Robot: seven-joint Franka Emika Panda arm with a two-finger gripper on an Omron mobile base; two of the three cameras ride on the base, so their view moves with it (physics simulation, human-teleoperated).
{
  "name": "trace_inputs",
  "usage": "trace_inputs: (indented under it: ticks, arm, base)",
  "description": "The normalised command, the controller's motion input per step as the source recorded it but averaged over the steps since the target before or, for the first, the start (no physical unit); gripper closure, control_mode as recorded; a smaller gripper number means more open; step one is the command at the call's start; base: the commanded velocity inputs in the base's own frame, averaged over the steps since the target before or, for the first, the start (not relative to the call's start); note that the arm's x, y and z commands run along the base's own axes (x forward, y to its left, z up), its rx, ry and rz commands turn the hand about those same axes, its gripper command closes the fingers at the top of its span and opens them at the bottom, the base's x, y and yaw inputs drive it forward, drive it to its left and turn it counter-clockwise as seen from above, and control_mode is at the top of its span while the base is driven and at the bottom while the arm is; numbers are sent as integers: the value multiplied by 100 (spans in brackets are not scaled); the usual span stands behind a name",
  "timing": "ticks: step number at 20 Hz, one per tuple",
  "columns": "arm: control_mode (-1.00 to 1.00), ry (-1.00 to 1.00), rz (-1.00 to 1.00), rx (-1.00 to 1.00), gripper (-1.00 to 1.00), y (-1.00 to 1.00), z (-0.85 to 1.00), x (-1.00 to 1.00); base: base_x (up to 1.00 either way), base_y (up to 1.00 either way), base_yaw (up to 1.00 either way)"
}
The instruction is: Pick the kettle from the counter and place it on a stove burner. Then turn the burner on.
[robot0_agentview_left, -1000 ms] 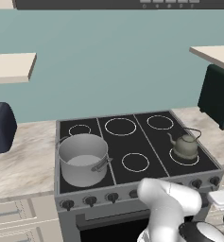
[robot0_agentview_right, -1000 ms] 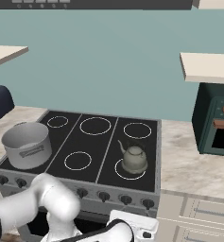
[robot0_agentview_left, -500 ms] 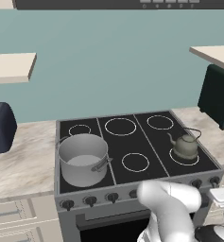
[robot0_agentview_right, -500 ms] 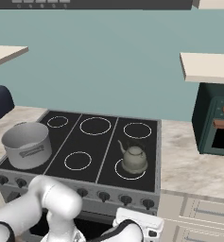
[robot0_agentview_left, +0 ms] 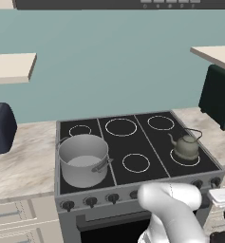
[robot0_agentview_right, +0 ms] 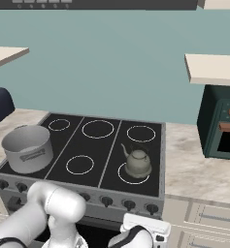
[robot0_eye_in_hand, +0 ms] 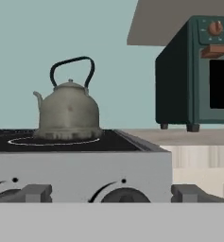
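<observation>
The kettle is seen upright on the front right stove burner of the black glass cooktop, its base sitting inside the white ring, spout turned to the left in the left base view and handle arched above the lid. In the right base view the kettle is placed on the same ring, at the front right of the cooktop. From the hand view the kettle is seen level, from low in front of the stove, on the ring, with the row of knobs below it on the grey front panel. A large steel pot is set on the front left of the cooktop, well apart from the kettle. The counter is seen on both sides of the stove; a dark toaster is placed on its left part and a dark green toaster oven on its right part. The fingertips cannot be made out in the pictures; the fingers are taken as spread wide, with nothing held.
</observation>
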Motion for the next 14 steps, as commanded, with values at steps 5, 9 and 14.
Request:
trace_inputs:
  ticks: [5, 9, 14]
  arm:
    - [-100, 0, 0, -4, -100, 0, -26, 21]
    - [-100, 0, 0, 0, -100, -8, -15, 24]
    - [-100, 0, 0, 0, -100, -20, -10, 9]
  base:
    - [0, 0, 0]
    - [0, 0, 0]
    - [0, 0, 0]
